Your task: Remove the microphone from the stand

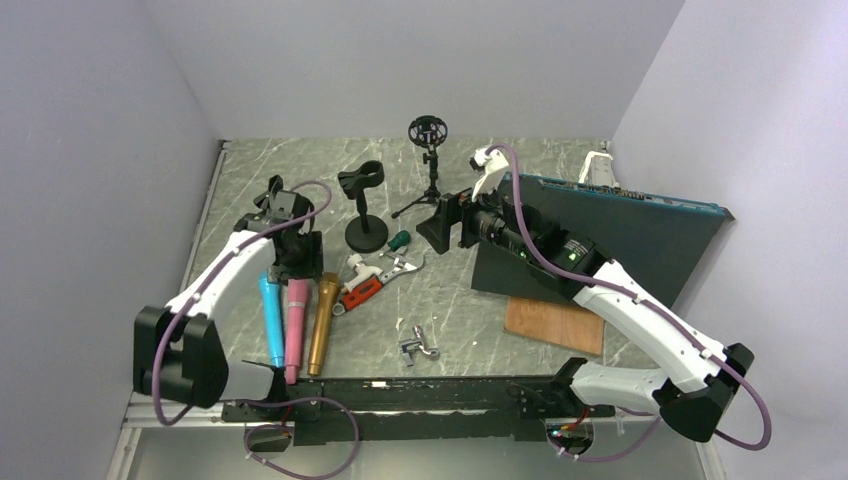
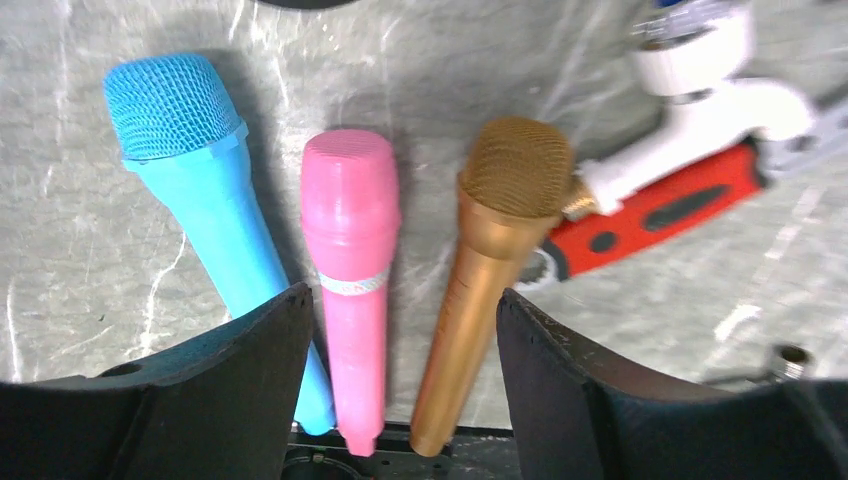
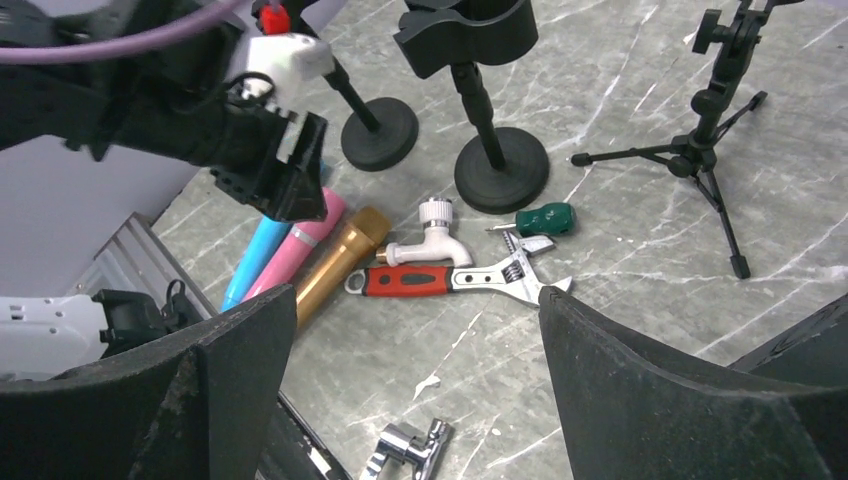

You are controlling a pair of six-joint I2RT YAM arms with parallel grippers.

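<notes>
Grey-veined marble table [image 1: 465,315], pale walls [image 1: 100,150] around. Near the stand [image 1: 366,232], pink microphone [image 2: 352,260] flat, head toward it, handle away. Fingers spread on left gripper [image 2: 400,300] and right gripper [image 3: 415,300].

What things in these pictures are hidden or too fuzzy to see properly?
- Left wrist view: the blue microphone is partly hidden by a finger of the left gripper.
- Left wrist view: the white tap is blurred and reaches the top edge.
- Right wrist view: the tripod stand loses its top at the top edge.
- Top view: a white object at the back is half hidden behind the dark board.
</notes>
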